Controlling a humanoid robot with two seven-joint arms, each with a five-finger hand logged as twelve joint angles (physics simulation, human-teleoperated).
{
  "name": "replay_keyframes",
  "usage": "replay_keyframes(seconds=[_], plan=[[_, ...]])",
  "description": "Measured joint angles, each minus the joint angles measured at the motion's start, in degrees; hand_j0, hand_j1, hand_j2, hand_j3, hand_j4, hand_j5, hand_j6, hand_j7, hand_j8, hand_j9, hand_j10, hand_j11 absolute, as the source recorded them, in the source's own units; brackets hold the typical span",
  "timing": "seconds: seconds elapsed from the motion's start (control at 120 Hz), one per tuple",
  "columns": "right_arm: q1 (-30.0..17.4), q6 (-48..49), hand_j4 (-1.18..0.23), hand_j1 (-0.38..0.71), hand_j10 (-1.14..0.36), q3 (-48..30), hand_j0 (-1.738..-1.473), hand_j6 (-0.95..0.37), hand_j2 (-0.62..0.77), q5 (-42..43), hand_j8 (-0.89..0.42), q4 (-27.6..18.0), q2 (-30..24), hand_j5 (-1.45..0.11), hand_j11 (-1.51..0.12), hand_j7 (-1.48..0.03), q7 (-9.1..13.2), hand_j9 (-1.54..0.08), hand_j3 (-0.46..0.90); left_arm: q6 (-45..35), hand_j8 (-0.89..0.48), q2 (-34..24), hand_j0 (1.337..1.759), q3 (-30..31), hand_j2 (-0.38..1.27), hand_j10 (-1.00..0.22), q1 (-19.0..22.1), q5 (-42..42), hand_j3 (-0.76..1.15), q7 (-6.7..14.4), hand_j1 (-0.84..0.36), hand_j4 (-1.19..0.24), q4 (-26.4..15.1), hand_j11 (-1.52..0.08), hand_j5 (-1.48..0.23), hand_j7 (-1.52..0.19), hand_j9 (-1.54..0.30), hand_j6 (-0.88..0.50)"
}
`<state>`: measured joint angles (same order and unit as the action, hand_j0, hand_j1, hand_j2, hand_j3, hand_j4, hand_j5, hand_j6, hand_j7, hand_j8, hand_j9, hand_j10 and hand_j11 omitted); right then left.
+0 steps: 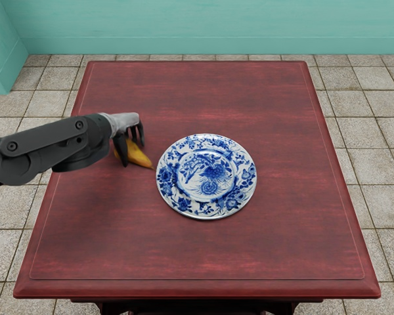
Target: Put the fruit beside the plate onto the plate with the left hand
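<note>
A yellow fruit [142, 159] is grasped by the fingers [140, 135] of the left hand [128, 134] on a red bench [282, 118], just beside a blue-patterned plate [207, 176].

Blue-and-white floral plate [206, 176], yellow-orange fruit [140, 157], dark red table [249, 98].

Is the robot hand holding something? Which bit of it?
Yes. The left robot hand grips the yellow fruit at its end farthest from the plate, with fingers on both sides. The fruit looks low, near the table.
</note>
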<state>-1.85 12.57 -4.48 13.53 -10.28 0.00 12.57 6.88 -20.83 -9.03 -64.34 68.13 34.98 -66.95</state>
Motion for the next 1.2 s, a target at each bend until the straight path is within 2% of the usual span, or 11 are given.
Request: replay_keyframes(seconds=[0.158,0.275,0.408,0.717,1.2], plan=[[0.0,0.0,-0.02,-0.32,-0.02,0.0,-1.658,-0.02,0.0,0.0,-0.02,0.0,0.0,-0.03,-0.03,-0.03,0.0,-0.03,0.0,0.1,-0.52,-0.1,1.653,0.0,0.43,-0.65,-0.4,-0.5,0.0,0.0,-0.23,-0.7,0.0,-0.92,-0.87,-0.87,-0.89,-0.59],[0.0,0.0,-0.02,-0.32,-0.02,0.0,-1.658,-0.02,0.0,0.0,-0.02,0.0,0.0,-0.03,-0.03,-0.03,0.0,-0.03,0.0,0.2,-0.53,-0.4,1.654,-0.6,0.4,-0.63,-1.5,-2.8,0.0,0.0,-0.21,-0.7,0.1,-0.92,-0.9,-0.89,-0.9,-0.59],[0.0,0.0,-0.02,-0.32,-0.02,0.0,-1.658,-0.02,0.0,0.0,-0.02,0.0,0.0,-0.03,-0.03,-0.03,0.0,-0.03,0.0,0.5,-0.48,-1.3,1.656,-1.6,0.46,-0.6,-4.0,-6.8,0.0,0.0,-0.27,-0.7,0.1,-0.92,-0.91,-0.9,-0.9,-0.55],[0.0,0.0,-0.02,-0.32,-0.02,0.0,-1.658,-0.02,0.0,0.0,-0.02,0.0,0.0,-0.03,-0.03,-0.03,0.0,-0.03,0.0,0.7,-0.43,-3.3,1.655,-2.6,0.56,-0.56,-5.4,-9.6,0.0,0.0,-0.33,-0.69,0.1,-0.93,-0.95,-0.93,-0.93,-0.5],[0.0,0.0,-0.02,-0.32,-0.02,0.0,-1.658,-0.02,0.0,0.0,-0.02,0.0,0.0,-0.03,-0.03,-0.03,0.0,-0.03,0.0,2.1,-0.42,-2.8,1.655,-4.2,0.58,-0.56,-9.4,-16.1,0.0,0.0,-0.35,-0.68,0.1,-0.92,-0.95,-0.94,-0.94,-0.5]])
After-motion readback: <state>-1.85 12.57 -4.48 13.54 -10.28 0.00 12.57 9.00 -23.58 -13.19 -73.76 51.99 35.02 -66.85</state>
